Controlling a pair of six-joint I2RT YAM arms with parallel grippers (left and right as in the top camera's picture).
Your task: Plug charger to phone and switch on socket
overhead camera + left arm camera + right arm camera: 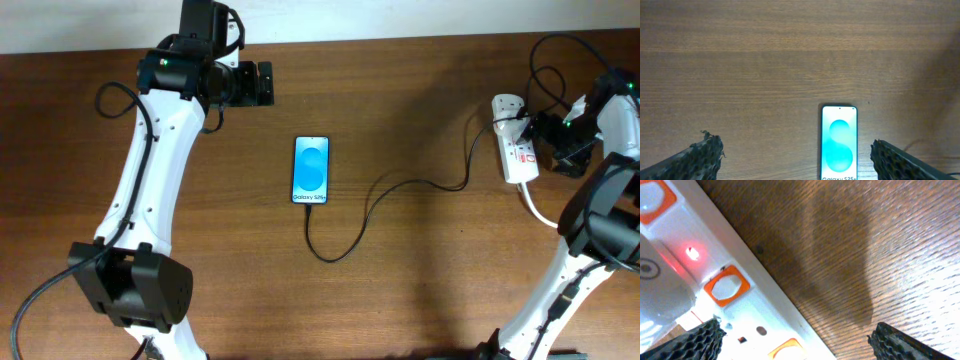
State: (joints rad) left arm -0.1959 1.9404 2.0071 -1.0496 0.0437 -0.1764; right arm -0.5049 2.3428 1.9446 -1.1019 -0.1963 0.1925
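Note:
The phone [311, 170] lies flat mid-table, its blue screen lit; it also shows in the left wrist view [839, 142]. The black charger cable [372, 200] meets the phone's near end, loops and runs right to a white adapter [507, 104] in the socket strip [517, 150]. My left gripper [264, 85] is open and empty, up and left of the phone; its fingers [800, 162] frame bare wood and the phone. My right gripper [535, 135] is open beside the strip [755, 305]. A red light [691, 253] glows next to an orange switch [726, 286].
The strip's thick white cord [540, 212] runs off toward the right arm's base. Loose black cables [550, 60] hang around the right arm near the table's far right edge. The table is brown wood [420, 280].

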